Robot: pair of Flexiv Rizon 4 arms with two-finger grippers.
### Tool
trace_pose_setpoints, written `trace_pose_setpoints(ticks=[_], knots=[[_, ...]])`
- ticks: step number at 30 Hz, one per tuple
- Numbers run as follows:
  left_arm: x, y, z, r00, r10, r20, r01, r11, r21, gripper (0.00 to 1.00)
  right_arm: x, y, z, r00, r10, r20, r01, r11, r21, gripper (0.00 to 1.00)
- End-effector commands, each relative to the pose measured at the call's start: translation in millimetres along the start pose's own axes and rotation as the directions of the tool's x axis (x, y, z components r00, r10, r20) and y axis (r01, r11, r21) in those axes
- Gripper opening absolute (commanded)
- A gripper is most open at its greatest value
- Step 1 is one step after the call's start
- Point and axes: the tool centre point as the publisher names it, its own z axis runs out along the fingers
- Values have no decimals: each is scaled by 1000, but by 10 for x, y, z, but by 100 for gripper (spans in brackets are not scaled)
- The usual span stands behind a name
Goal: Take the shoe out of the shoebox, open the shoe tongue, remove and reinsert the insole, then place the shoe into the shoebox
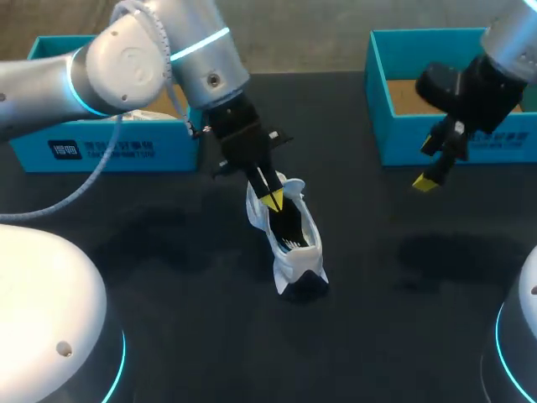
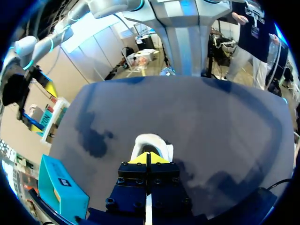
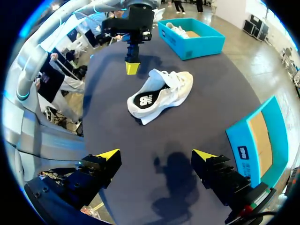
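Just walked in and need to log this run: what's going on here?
The white shoe lies out on the dark table, between the left shoebox and the right shoebox. The left hand, fingers closed together, hangs just over the shoe, gripping nothing that I can see. The right hand hovers open near the right shoebox, clear of the shoe.

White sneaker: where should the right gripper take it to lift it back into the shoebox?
Probably the heel collar of the white sneaker, with one finger inside the opening and one outside. The sneaker sits upright, its opening facing up, so come in from above. The collar is a thin edge that two fingers can pinch.
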Motion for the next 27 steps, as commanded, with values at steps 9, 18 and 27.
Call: trace_pose_setpoints(ticks=[9, 18, 27], knots=[[1, 198, 136, 977, 43, -209, -50, 998, -31, 0, -21, -263, -443, 999, 5, 35, -6, 1000, 27, 100], [-14, 254, 286, 969, 51, -241, -61, 998, -31, 0, -76, -381, -741, 998, 4, 68, -7, 999, 44, 100], [-52, 345, 496, 950, 58, -307, -89, 992, -87, 0, -61, -427, -789, 997, 13, 76, -16, 999, 45, 100]])
